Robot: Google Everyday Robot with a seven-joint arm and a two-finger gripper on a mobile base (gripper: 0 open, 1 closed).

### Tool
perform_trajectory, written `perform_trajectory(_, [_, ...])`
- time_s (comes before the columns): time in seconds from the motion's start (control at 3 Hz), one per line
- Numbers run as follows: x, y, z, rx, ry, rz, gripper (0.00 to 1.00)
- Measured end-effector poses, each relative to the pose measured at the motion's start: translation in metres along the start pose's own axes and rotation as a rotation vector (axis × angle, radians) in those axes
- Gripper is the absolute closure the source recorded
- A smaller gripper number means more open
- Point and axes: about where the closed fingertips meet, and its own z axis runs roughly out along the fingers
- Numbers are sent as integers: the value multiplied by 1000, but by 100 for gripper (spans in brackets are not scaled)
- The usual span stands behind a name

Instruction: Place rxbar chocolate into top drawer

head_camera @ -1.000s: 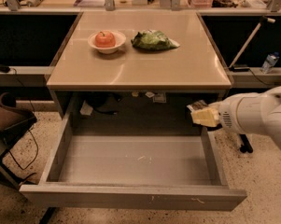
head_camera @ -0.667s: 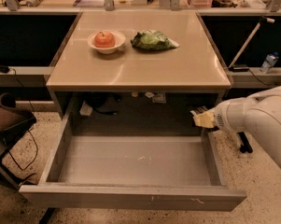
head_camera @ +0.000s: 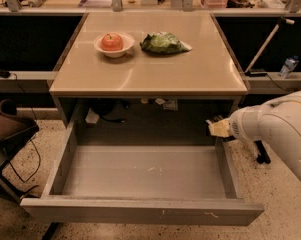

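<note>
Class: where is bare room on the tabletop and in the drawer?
Free: inside the grey metal drawer, wall to wall; the front half of the beige tabletop, before the white bowl with a red apple and the wrinkly green bag. Crowded: the tabletop's back; the drawer's right rear corner, where the tool hovers.

The top drawer (head_camera: 140,171) is a wide, shallow grey metal tray. It stands pulled well out from under the table (head_camera: 150,74), level and open to view. Its flat floor shows a few pale scuffs, and its front panel is scratched near the right end. The gripper (head_camera: 217,128) hangs below the table's front right corner, above the drawer's right wall.
</note>
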Motion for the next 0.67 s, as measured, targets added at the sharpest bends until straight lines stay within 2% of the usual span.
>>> perform_trajectory(0.33, [60,36,22,-105,117,-14,100])
perform_trajectory(0.67, [114,98,24,-327,240,-78,100])
